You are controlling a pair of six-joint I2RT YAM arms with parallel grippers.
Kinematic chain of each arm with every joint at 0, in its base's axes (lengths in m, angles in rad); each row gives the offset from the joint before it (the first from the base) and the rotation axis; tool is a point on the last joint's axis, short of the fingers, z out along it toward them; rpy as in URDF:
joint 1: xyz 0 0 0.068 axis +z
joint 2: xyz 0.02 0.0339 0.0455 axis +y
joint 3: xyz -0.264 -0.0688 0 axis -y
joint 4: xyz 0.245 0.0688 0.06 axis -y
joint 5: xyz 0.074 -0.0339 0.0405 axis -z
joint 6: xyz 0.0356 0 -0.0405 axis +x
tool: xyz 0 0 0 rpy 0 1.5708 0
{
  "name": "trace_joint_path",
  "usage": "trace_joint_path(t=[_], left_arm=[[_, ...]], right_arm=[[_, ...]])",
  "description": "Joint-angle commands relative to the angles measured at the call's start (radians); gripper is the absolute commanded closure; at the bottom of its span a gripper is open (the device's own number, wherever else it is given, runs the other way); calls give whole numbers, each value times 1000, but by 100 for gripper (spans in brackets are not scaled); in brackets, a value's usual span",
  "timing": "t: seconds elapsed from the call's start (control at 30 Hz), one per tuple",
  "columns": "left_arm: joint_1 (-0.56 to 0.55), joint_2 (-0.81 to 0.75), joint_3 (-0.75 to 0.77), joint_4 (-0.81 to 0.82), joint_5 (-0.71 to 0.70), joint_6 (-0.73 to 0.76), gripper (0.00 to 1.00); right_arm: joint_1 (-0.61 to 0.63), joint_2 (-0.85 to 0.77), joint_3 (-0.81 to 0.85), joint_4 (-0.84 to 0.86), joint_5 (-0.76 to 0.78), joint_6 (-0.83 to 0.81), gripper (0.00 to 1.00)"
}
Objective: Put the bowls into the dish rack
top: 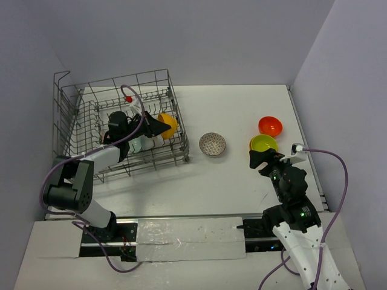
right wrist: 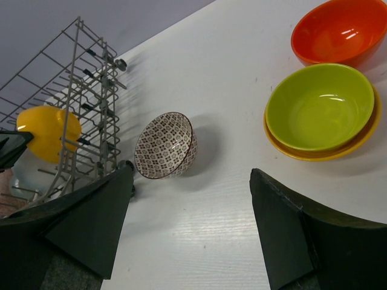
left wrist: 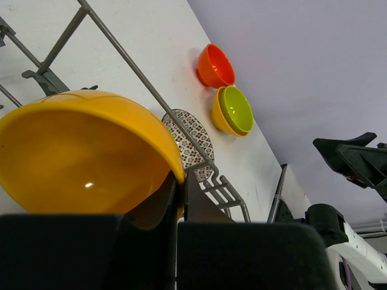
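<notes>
The grey wire dish rack [top: 77, 107] stands at the far left. My left gripper [top: 158, 125] is inside it near its right wall, shut on the rim of an orange-yellow bowl [top: 169, 124]. In the left wrist view that bowl [left wrist: 84, 151] is tilted, with the fingers pinching its rim. My right gripper [top: 261, 158] is open and empty, well above the table. It faces a speckled black-and-white bowl [right wrist: 164, 145] just right of the rack. A lime green bowl [right wrist: 319, 106] is nested in a yellow one [right wrist: 365, 134]. A red bowl [right wrist: 338, 30] lies behind them.
White and pale bowls [top: 140, 144] stand in the rack under the left arm. The rack's right wall [right wrist: 91, 78] and foot are close to the speckled bowl [top: 212, 144]. The lime bowl [top: 263, 143] and red bowl [top: 270, 125] sit near the right wall.
</notes>
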Motion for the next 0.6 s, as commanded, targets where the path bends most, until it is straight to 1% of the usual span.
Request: trace_joint_path(t=[0.0, 0.1, 0.13, 0.27, 0.3, 0.33, 0.37, 0.4, 0.5, 0.57], left_arm=[[0, 38, -14, 26, 61, -4, 100], [-6, 25, 4, -21, 37, 37, 100], [-11, 23, 23, -71, 29, 51, 98], [-22, 0, 46, -161, -28, 94, 89], [-22, -8, 47, -176, -39, 103, 85], [-22, -14, 48, -184, -62, 105, 77], [-22, -29, 48, -207, -75, 109, 72], [-22, -37, 51, -222, -88, 119, 64], [-23, -77, 73, -290, -148, 140, 53], [-28, -104, 92, -346, -181, 154, 49]], right_arm=[[1, -4, 8, 24, -5, -17, 15], [1, -4, 5, 27, -5, -17, 15], [1, -4, 6, 27, -5, -15, 15], [1, -3, 9, 29, -10, -20, 15], [1, -3, 9, 27, -11, -21, 15], [1, -4, 11, 27, -10, -21, 15], [1, -7, 11, 27, -10, -21, 15], [1, -9, 11, 27, -10, -21, 15], [1, -13, 14, 27, -11, -23, 15], [1, -12, 17, 27, -13, -24, 15]])
